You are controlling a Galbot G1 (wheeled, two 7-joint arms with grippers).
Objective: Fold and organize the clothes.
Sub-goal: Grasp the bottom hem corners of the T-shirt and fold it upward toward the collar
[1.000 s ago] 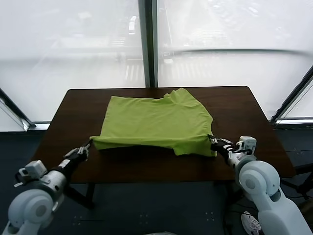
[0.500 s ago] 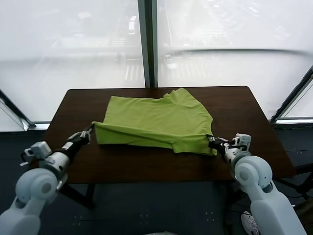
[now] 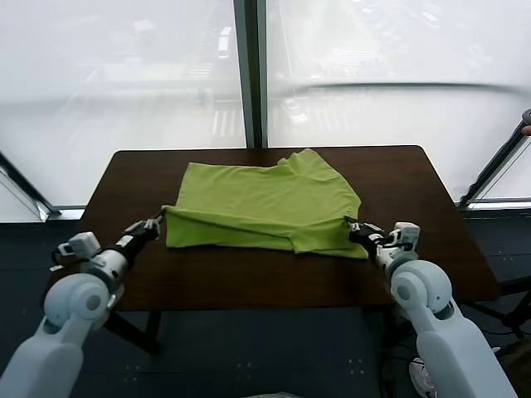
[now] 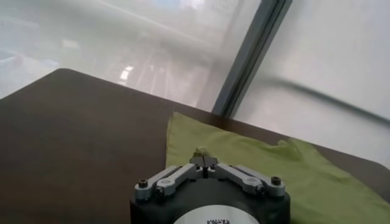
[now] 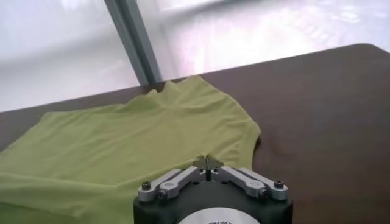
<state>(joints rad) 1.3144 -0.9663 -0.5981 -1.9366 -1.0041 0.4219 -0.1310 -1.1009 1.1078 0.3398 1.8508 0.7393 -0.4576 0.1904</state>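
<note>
both arms reach forward low from the near corners, forearms angled inward. the left gripper has its fingertips pressed together — a scrap of green fabric pinched between them. the right gripper mirrors it, fingertips closed tight — wrist level.

T-shirt underside and any print lie hidden

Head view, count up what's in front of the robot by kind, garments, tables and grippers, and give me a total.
Lime-green T-shirt: 1, lying on the table, its near corners pinched.
Dark brown table: 1.
Grippers: 2, the left gripper shut on the shirt's near left corner, the right gripper shut on its near right corner.
Total: 4.
</note>
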